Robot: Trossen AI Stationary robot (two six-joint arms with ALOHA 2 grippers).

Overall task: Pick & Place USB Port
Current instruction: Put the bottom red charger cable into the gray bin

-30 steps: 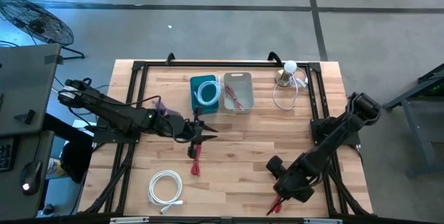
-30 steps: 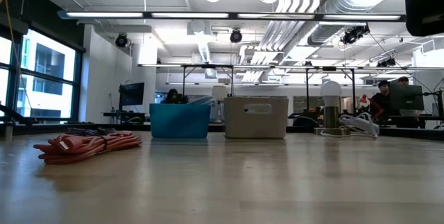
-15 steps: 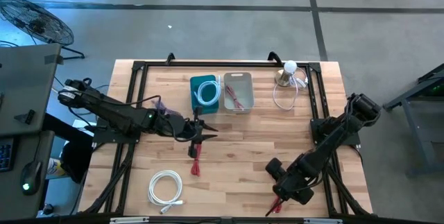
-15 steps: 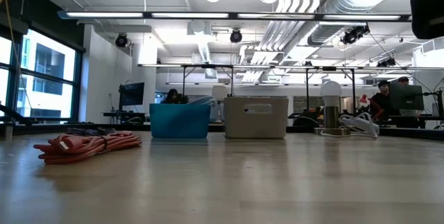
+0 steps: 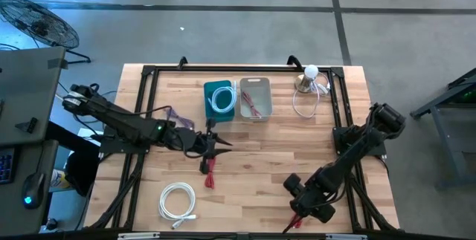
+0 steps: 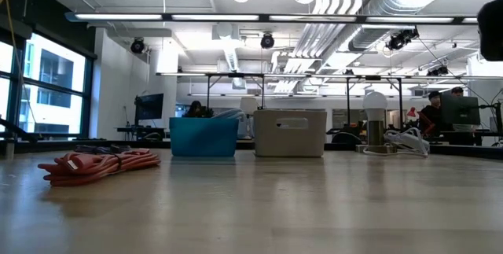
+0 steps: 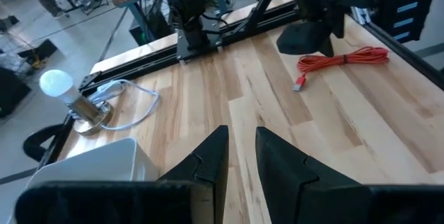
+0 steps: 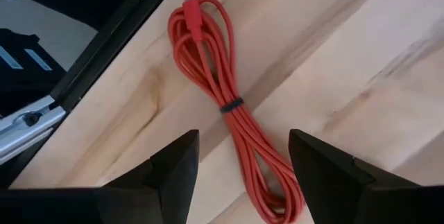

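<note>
From above, the right gripper (image 5: 303,212) hangs over the near right corner of the pale wooden table (image 5: 260,180), directly over a coiled red USB cable (image 5: 295,220) that lies just inside the table's near edge and black frame rail. The left gripper (image 5: 218,147) sits mid-table over a second red cable bundle (image 5: 209,172); a white coiled cable (image 5: 177,200) lies nearer the front left, with bare wood between the two arms. A teal bin (image 5: 219,99) and a grey bin (image 5: 255,97) stand side by side at the far edge.

At table height, the second red cable bundle (image 6: 98,165) rests left of the teal bin (image 6: 203,138) and grey bin (image 6: 289,133) — open boards in front.

The left wrist camera shows the left fingers (image 7: 210,160) nearly closed, empty.

The right wrist camera shows wide-spread fingers (image 8: 173,167) straddling the red USB cable (image 8: 232,123) without touching it — the frame rail runs just beside.
</note>
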